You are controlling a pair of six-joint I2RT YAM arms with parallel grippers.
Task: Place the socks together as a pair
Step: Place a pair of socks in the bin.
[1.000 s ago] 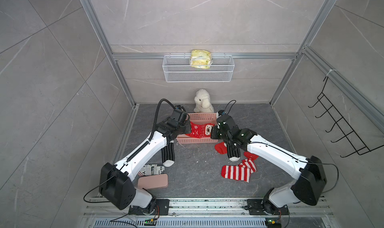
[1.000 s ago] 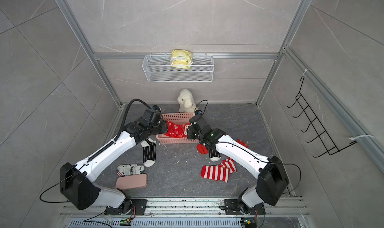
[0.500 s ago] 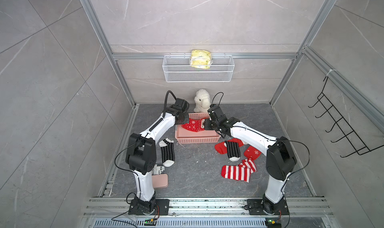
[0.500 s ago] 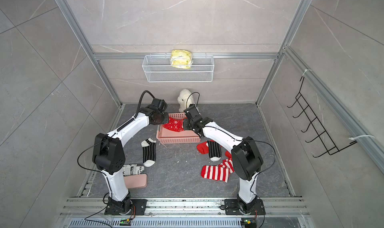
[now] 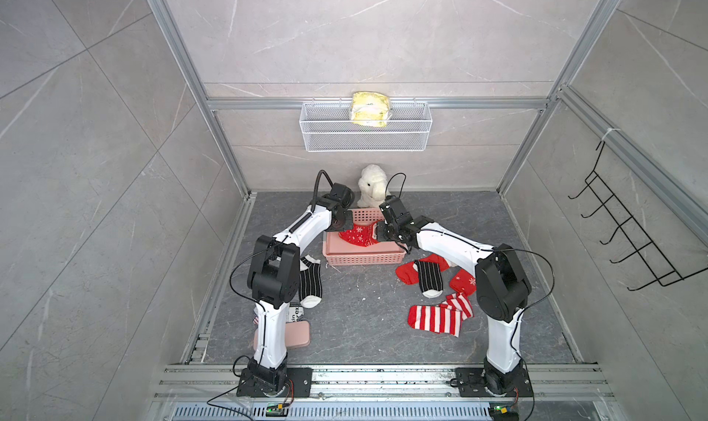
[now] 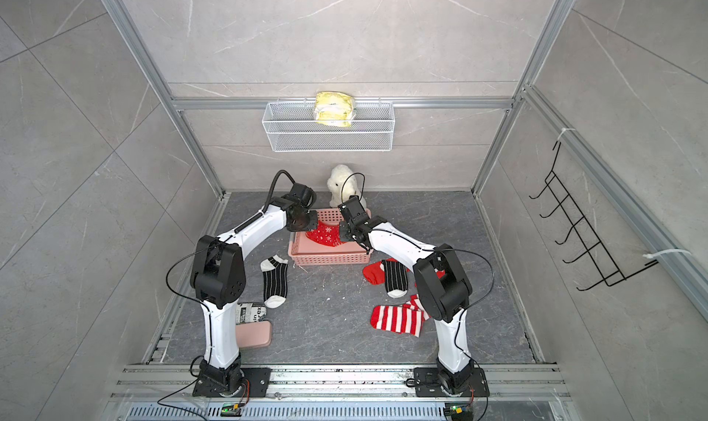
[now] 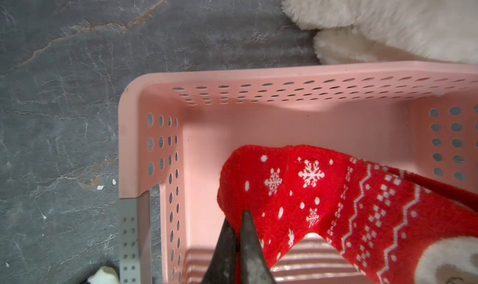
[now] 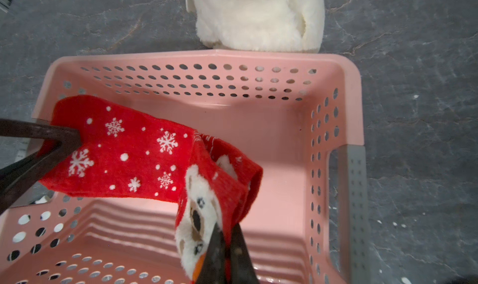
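- The left gripper (image 7: pixel 236 216) has its jaws pinched together on one end of the red snowflake sock (image 7: pixel 297 192). It holds that end over the inside of the pink basket (image 7: pixel 144 130), close to the basket's left short wall.
- The right gripper (image 8: pixel 226 227) has its jaws clamped on the sock's other end, beside a white face motif. That end is also over the inside of the basket.
- The sock hangs stretched between the two grippers and is folded over near the right one. Whether any part touches the basket's bottom cannot be told.
- A white plush toy (image 5: pixel 371 185) sits just beside the basket's far wall.
- A black striped sock (image 5: pixel 309 283) lies flat on the floor off the basket's near left corner.
- A second black striped sock (image 5: pixel 430 275) lies off the basket's near right corner, across a red sock (image 5: pixel 406 273). Another red sock (image 5: pixel 463 281) is just beside them.
- The red-and-white striped socks (image 5: pixel 436 317) lie together on that same side, farther from the basket.
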